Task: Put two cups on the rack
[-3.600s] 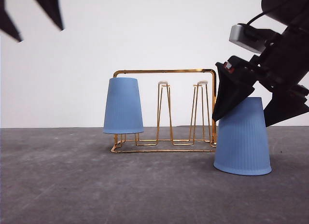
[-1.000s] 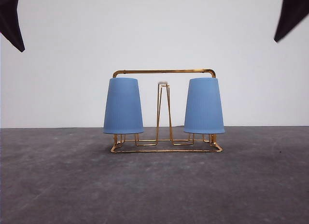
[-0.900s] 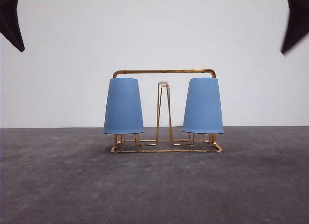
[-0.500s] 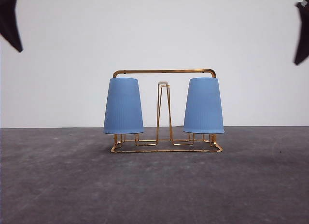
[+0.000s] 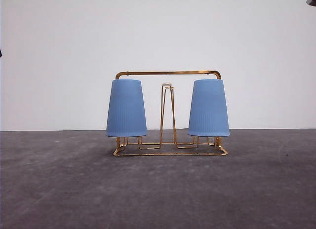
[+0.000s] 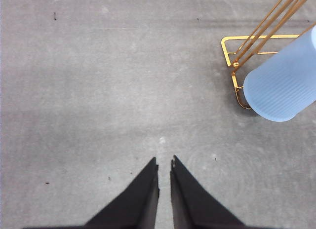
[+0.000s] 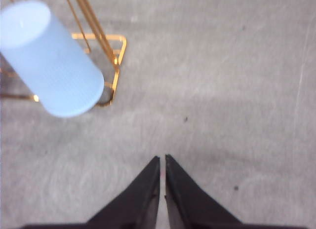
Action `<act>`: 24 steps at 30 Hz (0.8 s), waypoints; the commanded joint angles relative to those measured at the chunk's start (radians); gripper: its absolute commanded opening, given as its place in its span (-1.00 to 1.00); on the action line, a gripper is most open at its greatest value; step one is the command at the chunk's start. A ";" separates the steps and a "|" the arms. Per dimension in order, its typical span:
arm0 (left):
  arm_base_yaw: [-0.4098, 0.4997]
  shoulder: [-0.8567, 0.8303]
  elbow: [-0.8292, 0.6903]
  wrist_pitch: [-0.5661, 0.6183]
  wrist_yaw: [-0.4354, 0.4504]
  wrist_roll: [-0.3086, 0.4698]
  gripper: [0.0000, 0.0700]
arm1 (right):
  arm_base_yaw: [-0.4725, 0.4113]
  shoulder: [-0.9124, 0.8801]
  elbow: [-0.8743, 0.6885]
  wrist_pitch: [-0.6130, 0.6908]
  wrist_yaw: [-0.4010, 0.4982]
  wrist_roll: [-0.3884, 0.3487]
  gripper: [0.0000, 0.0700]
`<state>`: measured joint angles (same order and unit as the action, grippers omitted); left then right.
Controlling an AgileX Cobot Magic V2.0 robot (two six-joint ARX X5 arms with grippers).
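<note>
1. On my front feed the gold wire rack [image 5: 168, 73] stands on the grey table [image 5: 158, 189], square to the camera, its arched handle running across the top.
2. The left cup [image 5: 126, 108] sits upside down over a prong at the rack's left end; its rim hangs just above the wire base.
3. The right cup [image 5: 208, 108] sits the same way at the rack's right end, upright and level with the other.
4. Between the two cups one bare prong [image 5: 167, 113] with a pale tip stands free.
5. From the left wrist I see the left gripper [image 6: 164, 163] over bare table, jaws drawn in to a thin slit with nothing between them, well apart from the rack corner and the cup there.
6. From the right wrist the right gripper [image 7: 162, 160] looks the same: jaws nearly touching, empty, well apart from the cup and the rack's corner.
</note>
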<state>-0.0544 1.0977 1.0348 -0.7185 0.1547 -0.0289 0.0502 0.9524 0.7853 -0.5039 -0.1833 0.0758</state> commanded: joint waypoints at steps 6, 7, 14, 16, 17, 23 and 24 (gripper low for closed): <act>0.000 0.004 0.006 0.008 0.000 -0.007 -0.93 | 0.001 0.007 0.013 0.034 0.000 0.013 -0.96; -0.001 0.004 0.006 0.008 0.001 -0.007 -0.93 | 0.001 0.007 0.013 0.041 0.000 0.013 -0.96; -0.001 -0.088 -0.016 0.008 -0.008 0.080 -0.93 | 0.001 0.007 0.013 0.070 0.001 0.013 -0.96; 0.002 -0.141 -0.049 0.011 -0.008 0.083 -0.93 | 0.001 0.007 0.013 0.070 0.000 0.013 -0.96; 0.005 -0.176 -0.077 0.023 -0.008 0.085 -0.93 | 0.001 0.007 0.013 0.070 0.000 0.013 -0.96; 0.035 -0.412 -0.319 0.177 -0.008 0.065 -0.93 | 0.001 0.007 0.013 0.070 0.000 0.013 -0.96; 0.040 -0.454 -0.367 0.203 -0.008 0.063 -0.93 | 0.001 0.007 0.013 0.070 0.000 0.013 -0.96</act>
<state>-0.0162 0.6649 0.6947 -0.5367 0.1486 0.0364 0.0502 0.9524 0.7853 -0.4431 -0.1829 0.0795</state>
